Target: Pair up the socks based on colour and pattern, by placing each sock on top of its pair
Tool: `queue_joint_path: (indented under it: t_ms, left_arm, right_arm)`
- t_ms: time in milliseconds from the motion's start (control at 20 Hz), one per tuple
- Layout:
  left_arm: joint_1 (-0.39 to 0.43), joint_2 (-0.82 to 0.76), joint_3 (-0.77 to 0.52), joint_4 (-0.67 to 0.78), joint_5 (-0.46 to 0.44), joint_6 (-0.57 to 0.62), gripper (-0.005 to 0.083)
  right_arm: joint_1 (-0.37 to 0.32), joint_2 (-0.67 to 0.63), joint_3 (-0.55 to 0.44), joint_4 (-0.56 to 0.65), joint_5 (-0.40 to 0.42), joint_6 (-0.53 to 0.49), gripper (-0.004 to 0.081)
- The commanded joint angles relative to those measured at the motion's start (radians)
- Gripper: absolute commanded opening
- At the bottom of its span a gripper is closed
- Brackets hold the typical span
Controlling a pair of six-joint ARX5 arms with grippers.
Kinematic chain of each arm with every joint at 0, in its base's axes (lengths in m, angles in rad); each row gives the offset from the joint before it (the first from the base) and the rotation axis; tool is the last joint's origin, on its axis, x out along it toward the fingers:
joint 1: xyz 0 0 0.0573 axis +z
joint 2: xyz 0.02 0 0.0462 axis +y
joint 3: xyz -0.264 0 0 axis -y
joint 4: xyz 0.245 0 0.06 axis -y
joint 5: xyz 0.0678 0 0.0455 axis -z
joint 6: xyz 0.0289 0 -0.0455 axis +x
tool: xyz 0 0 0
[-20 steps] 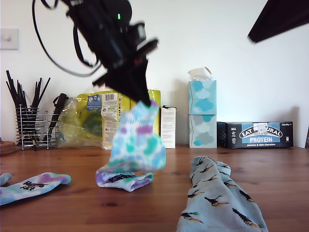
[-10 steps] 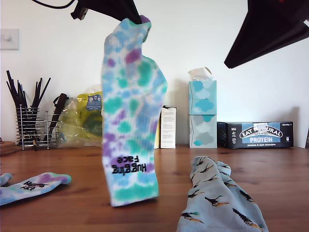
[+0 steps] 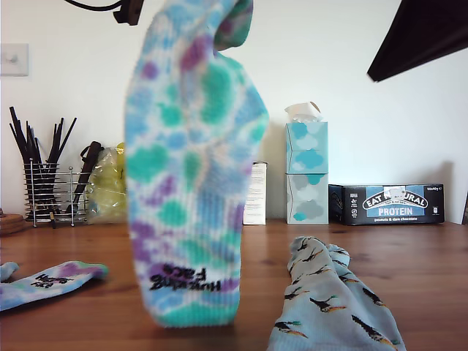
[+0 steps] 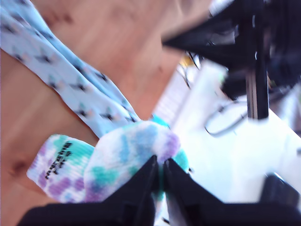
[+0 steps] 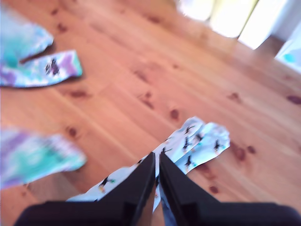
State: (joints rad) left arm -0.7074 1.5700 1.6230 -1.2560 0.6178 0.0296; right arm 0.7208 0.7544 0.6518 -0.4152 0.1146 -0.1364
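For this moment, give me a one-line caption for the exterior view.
Tie-dye sock hangs lifted over the wooden table, its match lying at this view's left, a bird-print sock at its right.

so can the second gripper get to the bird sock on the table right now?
Probably yes. My second gripper is shut on nothing and hangs above the bird sock, with nothing lying on it. The lifted tie-dye sock hangs off to one side, apart.

Soft ribbed knit tie-dye sock [image 3: 191, 183]; smooth knit bird socks [image 3: 329, 307]; knotty wood table [image 3: 424, 270] with a satin sheen.
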Motion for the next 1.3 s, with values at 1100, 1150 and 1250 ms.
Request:
queue_joint_path:
  t_ms: [1100,1150,1250]
  left_arm:
    - [-0.06,0.135,-0.013,0.193,-0.18,0.178,-0.0024]
    - [-0.048,0.174,-0.013,0.202,-0.185,0.211,-0.0024]
    - [-0.023,0.248,-0.013,0.234,-0.202,0.241,-0.0024]
  right_arm:
    - [-0.035,-0.027,-0.014,0.006,-0.012,-0.021,0.0002]
    - [-0.034,-0.027,-0.014,0.006,-0.012,-0.021,0.0002]
    - [-0.034,-0.027,-0.014,0.005,-0.012,-0.021,0.0002]
